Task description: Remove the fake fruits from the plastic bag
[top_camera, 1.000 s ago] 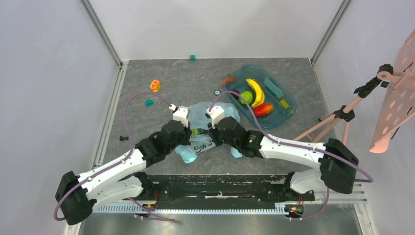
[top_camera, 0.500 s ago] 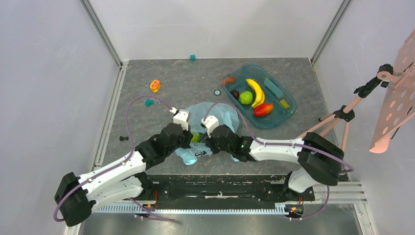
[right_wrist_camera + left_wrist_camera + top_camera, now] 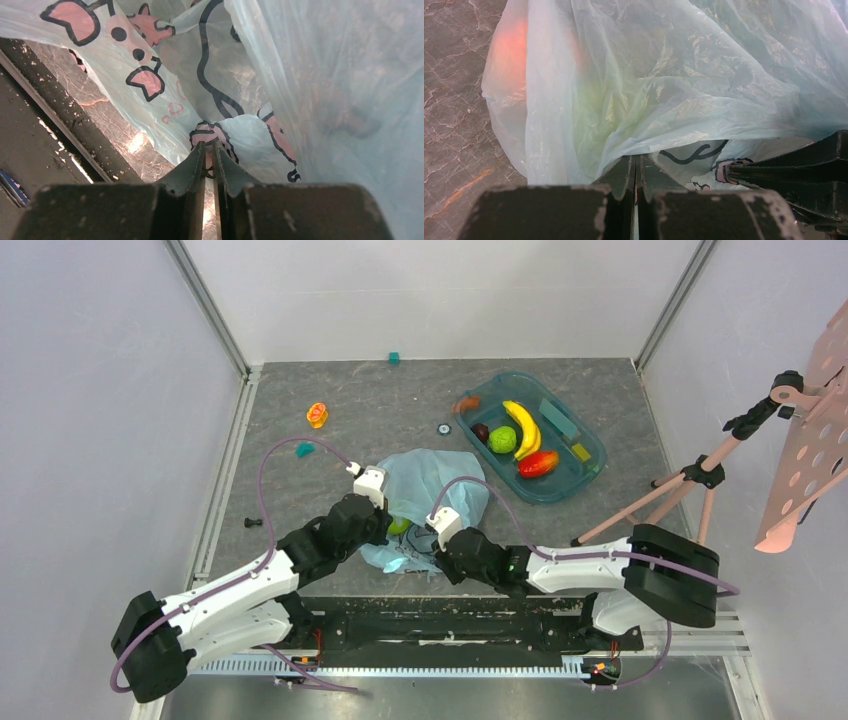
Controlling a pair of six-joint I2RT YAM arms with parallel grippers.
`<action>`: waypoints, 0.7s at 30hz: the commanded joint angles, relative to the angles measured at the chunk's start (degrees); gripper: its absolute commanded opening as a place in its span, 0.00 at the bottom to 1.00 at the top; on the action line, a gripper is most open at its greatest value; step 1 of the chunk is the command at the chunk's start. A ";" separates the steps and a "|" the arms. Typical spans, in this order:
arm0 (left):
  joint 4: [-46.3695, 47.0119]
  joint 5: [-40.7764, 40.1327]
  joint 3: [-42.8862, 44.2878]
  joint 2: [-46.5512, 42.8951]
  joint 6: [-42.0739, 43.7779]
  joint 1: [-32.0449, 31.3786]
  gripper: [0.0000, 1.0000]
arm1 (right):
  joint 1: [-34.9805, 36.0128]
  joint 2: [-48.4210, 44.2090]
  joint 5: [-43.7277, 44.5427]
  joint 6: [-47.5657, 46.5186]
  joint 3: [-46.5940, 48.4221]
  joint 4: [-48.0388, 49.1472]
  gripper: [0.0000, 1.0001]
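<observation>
The light-blue plastic bag (image 3: 432, 490) lies crumpled mid-table. My left gripper (image 3: 386, 532) is shut on its near edge, and my right gripper (image 3: 434, 548) is shut on its near corner. In the left wrist view, the closed fingers (image 3: 635, 162) pinch the bag's film (image 3: 684, 75). A green fruit (image 3: 596, 102) and an orange glow (image 3: 511, 45) show through it. In the right wrist view, the fingers (image 3: 210, 150) clamp a fold of the bag (image 3: 330, 75) with pink print. A green fruit (image 3: 399, 526) peeks out between the grippers.
At the back right, a teal tray (image 3: 585, 475) holds a banana (image 3: 523, 427), a red-orange mango (image 3: 538, 463), a green fruit (image 3: 502, 439) and a dark fruit (image 3: 481, 431). An orange item (image 3: 317, 415) and small teal pieces (image 3: 304, 449) lie at the back left. A tripod (image 3: 690, 480) stands at the right.
My right gripper has pulled back toward the near edge, drawing the bag's printed corner with it. The left gripper has shifted only slightly and stays clamped.
</observation>
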 commanded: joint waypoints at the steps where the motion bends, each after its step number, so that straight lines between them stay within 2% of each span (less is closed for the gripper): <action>1: 3.08 -0.45 -0.30 -0.99 -0.44 -0.09 0.02 | 0.29 -2.65 3.30 -0.10 2.03 1.95 0.13; 5: 2.75 0.87 -0.28 -2.28 -0.48 -0.09 0.02 | 0.15 -1.44 4.08 -2.23 6.71 0.70 0.18; 10: 0.72 1.10 -0.42 -6.07 -1.36 -0.08 0.02 | -0.65 2.37 6.58 -3.00 13.66 -1.49 0.30; 13: -0.61 0.01 -0.26 -7.92 -1.62 -0.09 0.02 | -2.35 4.67 5.72 -4.36 17.82 -2.31 0.32; 17: -1.46 -1.03 -0.15 -8.72 -1.97 -0.09 0.02 | -4.46 8.51 3.28 -10.23 25.08 -7.00 0.38; 21: -1.48 -1.70 -0.25 -8.52 -2.63 -0.09 0.02 | -6.40 12.46 0.64 -19.12 32.63 -14.21 0.39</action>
